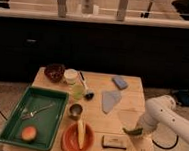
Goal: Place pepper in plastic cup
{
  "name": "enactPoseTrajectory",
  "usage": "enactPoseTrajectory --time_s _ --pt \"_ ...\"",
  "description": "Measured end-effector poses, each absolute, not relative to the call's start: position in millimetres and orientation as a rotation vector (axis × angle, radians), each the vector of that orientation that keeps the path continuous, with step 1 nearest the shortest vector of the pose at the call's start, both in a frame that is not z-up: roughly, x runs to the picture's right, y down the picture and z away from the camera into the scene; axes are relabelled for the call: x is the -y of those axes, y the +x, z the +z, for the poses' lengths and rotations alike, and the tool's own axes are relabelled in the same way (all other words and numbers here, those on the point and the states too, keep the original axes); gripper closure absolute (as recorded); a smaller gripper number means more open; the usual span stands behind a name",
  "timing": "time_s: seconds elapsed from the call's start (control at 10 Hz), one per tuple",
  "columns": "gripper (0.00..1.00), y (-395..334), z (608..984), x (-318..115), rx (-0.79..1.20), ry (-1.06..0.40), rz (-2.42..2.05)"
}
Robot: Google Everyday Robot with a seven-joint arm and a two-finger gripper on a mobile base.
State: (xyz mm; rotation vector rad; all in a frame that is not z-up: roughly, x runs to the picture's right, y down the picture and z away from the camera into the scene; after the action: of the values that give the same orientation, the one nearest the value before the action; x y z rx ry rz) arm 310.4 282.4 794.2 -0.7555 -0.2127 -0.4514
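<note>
A green pepper [131,130] lies at the tip of my white arm, on the right part of the wooden table [96,119]. My gripper [133,128] is closing on it, near the table's right edge. The plastic cup [77,91], clear with a greenish tint, stands upright left of the table's middle, well to the left of the gripper. A white lidded container [70,76] stands right behind it.
A green tray [14,113] at the front left holds a fork [36,111] and an orange fruit [28,133]. Also here: an orange plate [69,140] with a banana, a metal cup [75,111], a dark bowl [54,71], a grey cloth [110,99], a blue sponge [119,82] and a small box [113,141].
</note>
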Motion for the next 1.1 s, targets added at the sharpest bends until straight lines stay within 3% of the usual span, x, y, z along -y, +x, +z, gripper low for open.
enactPoseTrajectory --time_s 0.1,0.3,1.1 --pt "0.88 311 796 -283 0.213 -0.759 -0.451" --pt "0.99 308 797 -282 0.214 -0.763 -0.459" --pt "1.00 319 765 -245 0.171 -0.699 -0.442"
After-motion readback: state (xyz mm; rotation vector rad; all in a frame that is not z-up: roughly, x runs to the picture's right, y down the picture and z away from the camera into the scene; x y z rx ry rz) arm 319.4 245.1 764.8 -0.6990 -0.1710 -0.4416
